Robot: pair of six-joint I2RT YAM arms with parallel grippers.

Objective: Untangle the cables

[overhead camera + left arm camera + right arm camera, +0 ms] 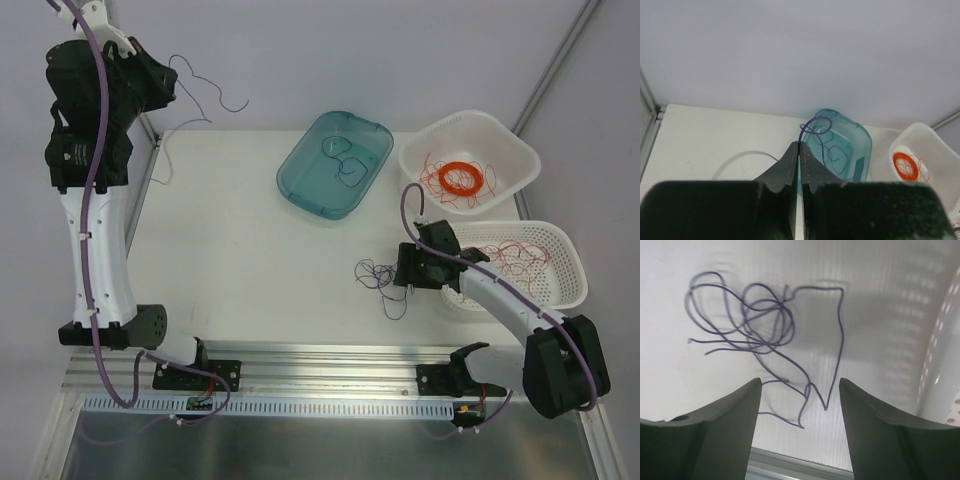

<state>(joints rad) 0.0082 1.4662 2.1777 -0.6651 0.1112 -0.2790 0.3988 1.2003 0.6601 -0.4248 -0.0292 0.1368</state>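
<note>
Left gripper (pixel 165 82): raised high over the far-left table corner, jaws clenched on one dark wire. In its wrist view (pixel 799 146) the fingers meet with the strand pinched at their tips.
Held wire (pixel 200 80): hangs free in the air and curls into a loop above the fingertips (pixel 817 118). It looks separate from the rest.
Right gripper (pixel 405 272): low over the table, jaws released and wide apart (pixel 800 385), holding nothing.
Tangle (pixel 378 275): dark wires lying on the table (pixel 250 250) just left of the right gripper. Several loops cross in one knot (pixel 767 320), and a long loose tail runs toward the jaws.
Teal tub (pixel 310 178): far centre, with a few dark wires (pixel 345 165) inside, apparently the place for freed ones.
Baskets: the square basket (pixel 512 140) holds red wires and an orange ring coil (pixel 462 177). The slotted basket (pixel 565 278) just beside the right gripper holds more red wires (pixel 520 255).
Stage: one strand looks ready to be put down, and the knot is not yet undone.
Risk, left: the hair-thin wire could slip from the pinch, or its springy loop could catch the tub rim and spill outside.
Risk, right: closing on the knot instead of the tail would clamp several strands, and pulling would then tighten the knot or drag the whole tangle.
Risk, clearance: the right arm could knock the slotted basket.
</note>
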